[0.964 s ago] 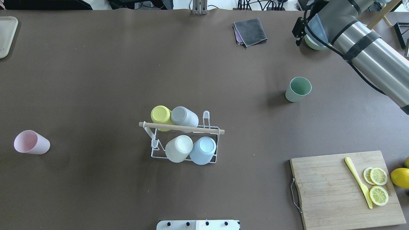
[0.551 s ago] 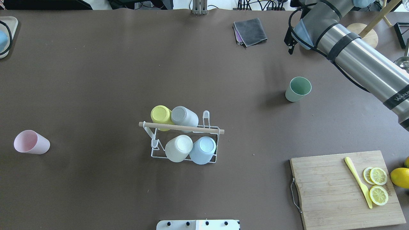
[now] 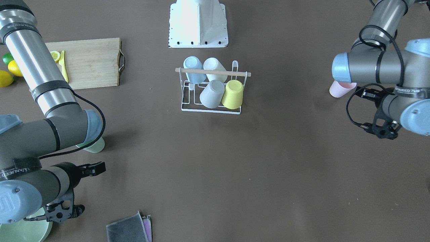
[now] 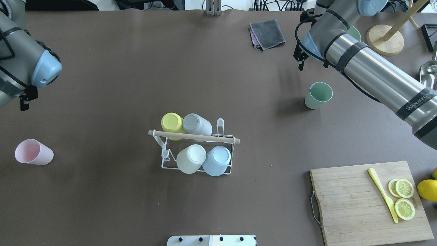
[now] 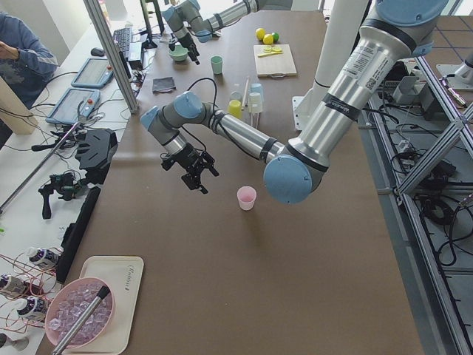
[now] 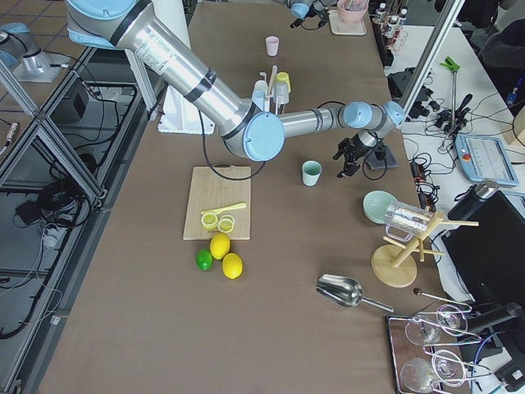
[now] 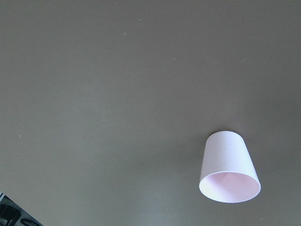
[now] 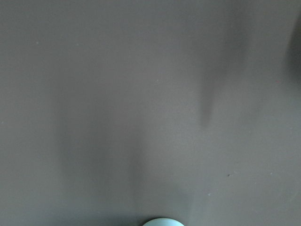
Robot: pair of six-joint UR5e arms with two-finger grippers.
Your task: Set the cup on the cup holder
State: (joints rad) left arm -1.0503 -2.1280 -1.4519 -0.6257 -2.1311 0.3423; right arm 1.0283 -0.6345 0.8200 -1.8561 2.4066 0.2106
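The cup holder [image 4: 194,136] is a white wire rack with a wooden rod, at the table's middle. Yellow, grey, cream and blue cups hang upside down on it. A pink cup [image 4: 33,152] stands alone at the left, rim up. My left gripper [image 4: 24,101] hovers beyond it, empty, its fingers [image 5: 196,176] spread open. The left wrist view shows that pink cup [image 7: 229,167] at lower right. A green cup [image 4: 318,95] stands at the right. My right gripper [image 4: 300,63] hangs beyond it, open and empty. Only the green cup's base edge shows in the right wrist view.
A cutting board [image 4: 355,201] with lemon slices and a yellow knife lies at the near right, a lemon [image 4: 428,189] beside it. A folded grey cloth [image 4: 268,33], a green bowl [image 3: 23,232] and a wooden stand [image 4: 384,39] are at the far right.
The left arm has swung into the overhead view from the far left, toward the pink cup. The right arm has shifted left along the far edge. No cup has moved.
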